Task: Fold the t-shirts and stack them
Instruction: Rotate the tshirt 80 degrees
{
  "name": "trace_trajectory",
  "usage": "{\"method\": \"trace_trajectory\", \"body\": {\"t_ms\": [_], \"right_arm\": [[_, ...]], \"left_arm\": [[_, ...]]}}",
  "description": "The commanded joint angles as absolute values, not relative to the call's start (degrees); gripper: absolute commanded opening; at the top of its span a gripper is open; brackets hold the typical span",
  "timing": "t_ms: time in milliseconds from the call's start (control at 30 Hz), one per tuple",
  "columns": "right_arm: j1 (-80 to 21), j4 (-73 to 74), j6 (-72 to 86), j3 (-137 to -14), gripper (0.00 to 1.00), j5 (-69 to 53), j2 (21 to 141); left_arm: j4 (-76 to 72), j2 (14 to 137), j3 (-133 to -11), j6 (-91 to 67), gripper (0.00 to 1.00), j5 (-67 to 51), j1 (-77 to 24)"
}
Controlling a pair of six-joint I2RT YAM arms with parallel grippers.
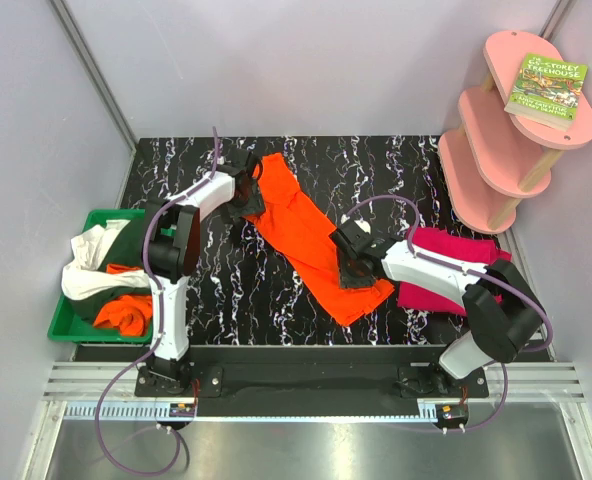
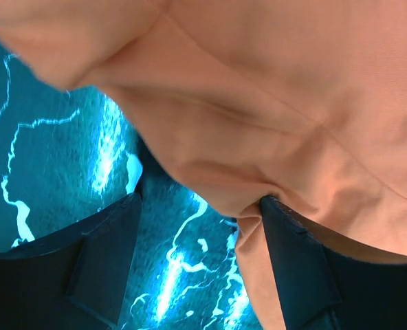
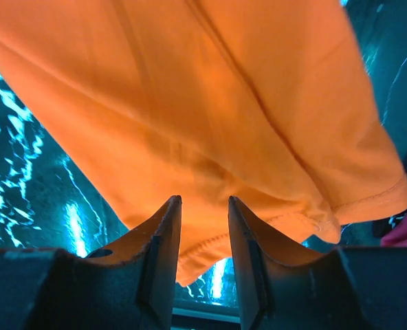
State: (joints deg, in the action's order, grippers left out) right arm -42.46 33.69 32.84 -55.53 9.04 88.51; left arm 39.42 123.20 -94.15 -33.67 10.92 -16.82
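A bright orange t-shirt (image 1: 301,225) lies as a long diagonal strip across the black marbled table (image 1: 216,290). My left gripper (image 1: 244,200) is at its far left end, jaws wide open (image 2: 200,199); a cloth edge (image 2: 272,89) brushes the inside of the right finger (image 2: 293,261), and bare table shows in the gap. My right gripper (image 1: 354,265) hovers over the strip's near right end. Its jaws (image 3: 203,201) stand part open just above the hem of the orange cloth (image 3: 190,89). A magenta-pink t-shirt (image 1: 461,247) lies folded at the right, partly under the right arm.
A green bin (image 1: 71,325) at the left edge holds white (image 1: 86,280), dark green (image 1: 126,240) and orange (image 1: 126,312) t-shirts. A pink tiered shelf (image 1: 506,130) with a book (image 1: 546,90) stands at the back right. Grey walls enclose the table.
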Motion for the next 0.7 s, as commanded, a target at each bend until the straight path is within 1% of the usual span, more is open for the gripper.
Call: {"method": "trace_trajectory", "body": {"t_ms": [0,233,300,333,433,667], "right_arm": [[-43.42,31.2,34.1,-53.45,0.41,6.33,86.4],[-45.61,28.74,34.01,-51.33,0.41,0.28,89.82],[-46.75,28.39,34.01,-51.59,0.41,0.17,91.57],[-46.93,28.13,34.1,-51.68,0.41,-1.91,92.02],[-48.16,27.51,33.66,-53.52,0.41,-4.64,94.21],[-51.41,27.68,31.38,-61.86,0.41,-11.6,100.8]], "left_arm": [[39.2,125.68,-98.43,-33.14,0.76,13.1,-16.96],[42.1,131.13,-105.99,-31.73,0.76,12.13,-16.96],[43.06,133.49,-110.28,-30.59,0.76,11.69,-16.88],[44.37,134.38,-113.78,-30.32,0.76,11.25,-16.87],[46.4,137.63,-120.12,-29.79,0.77,9.24,-16.96],[47.02,141.85,-127.61,-30.06,0.82,3.52,-17.05]]}}
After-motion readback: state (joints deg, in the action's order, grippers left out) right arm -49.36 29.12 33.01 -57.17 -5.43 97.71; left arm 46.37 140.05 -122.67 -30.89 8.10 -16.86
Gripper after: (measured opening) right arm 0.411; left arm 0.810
